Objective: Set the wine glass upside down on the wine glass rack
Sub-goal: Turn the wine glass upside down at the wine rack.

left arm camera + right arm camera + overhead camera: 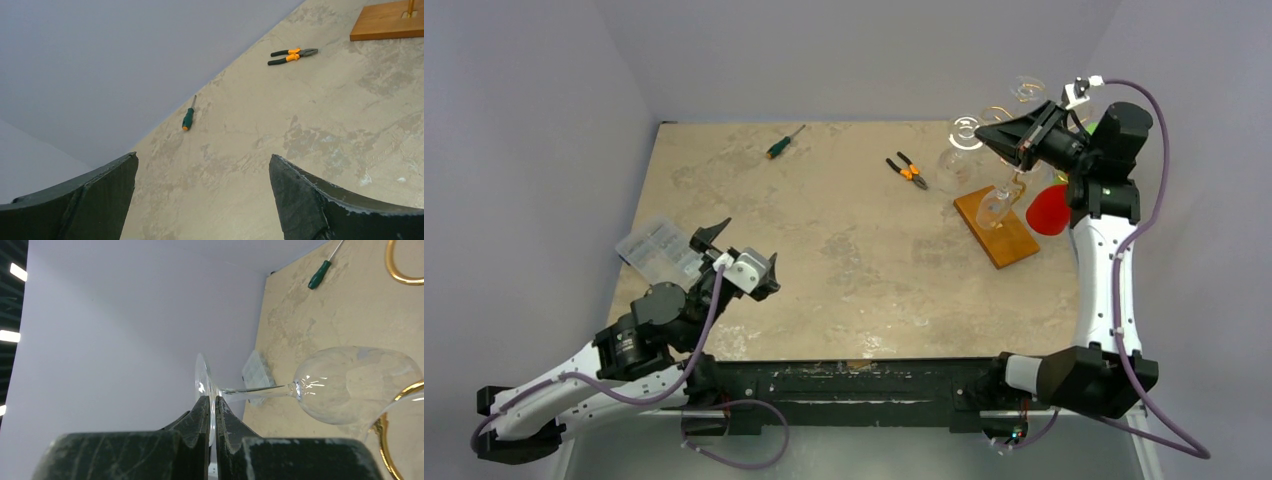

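Left tool [202, 157] sits low at lower left of the top view, jaws wide apart, nothing in them, hovering over bare surface [844, 280]. Clear plastic box [659, 250] is just beside it at the left edge. Right tool [212, 410] is up at upper right, jaws nearly closed, pinching the rim of the wine glass [350, 385] foot. In the wrist view the stem runs sideways and the bowl is at frame right, next to a gold wire curl. From the top view the bowl hangs behind the wooden base of the wine glass rack [999, 235]; can't tell if it touches the wire. Red object [1049, 210] is right of the base. Further back: pliers [907, 170] at centre, screwdriver [784, 143] at upper left.
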`<control>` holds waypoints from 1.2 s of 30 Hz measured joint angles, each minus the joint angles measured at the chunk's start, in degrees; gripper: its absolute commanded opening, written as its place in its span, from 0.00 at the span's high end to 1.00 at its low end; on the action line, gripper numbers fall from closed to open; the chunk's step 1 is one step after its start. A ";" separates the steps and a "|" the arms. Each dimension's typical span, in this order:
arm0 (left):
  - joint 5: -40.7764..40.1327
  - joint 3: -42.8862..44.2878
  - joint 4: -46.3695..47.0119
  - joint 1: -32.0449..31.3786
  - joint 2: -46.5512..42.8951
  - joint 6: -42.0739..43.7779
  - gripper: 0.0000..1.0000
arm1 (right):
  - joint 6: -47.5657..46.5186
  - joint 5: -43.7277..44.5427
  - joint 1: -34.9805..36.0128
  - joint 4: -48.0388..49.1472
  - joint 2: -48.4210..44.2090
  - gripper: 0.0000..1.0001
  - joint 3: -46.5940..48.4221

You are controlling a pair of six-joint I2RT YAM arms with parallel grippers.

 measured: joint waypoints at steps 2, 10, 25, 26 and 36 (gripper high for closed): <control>-0.02 -0.42 -0.35 0.07 0.07 -0.26 0.00 | -0.22 0.52 -0.74 -1.09 -0.02 1.00 0.02; -0.02 -0.87 -0.48 0.52 -0.20 -0.81 0.00 | -1.49 1.99 -3.87 -5.22 -0.02 1.00 1.09; 0.26 -1.46 -0.50 0.87 -0.26 -0.87 0.00 | -1.97 2.49 -6.08 -6.01 3.45 1.00 4.52; 0.42 -1.49 -0.50 1.01 -0.26 -1.07 0.00 | -1.99 2.54 -6.10 -6.01 3.93 1.00 4.55; 0.61 -1.66 -0.50 1.18 -0.26 -1.27 0.00 | -2.40 3.85 -6.69 -7.43 6.03 1.00 5.81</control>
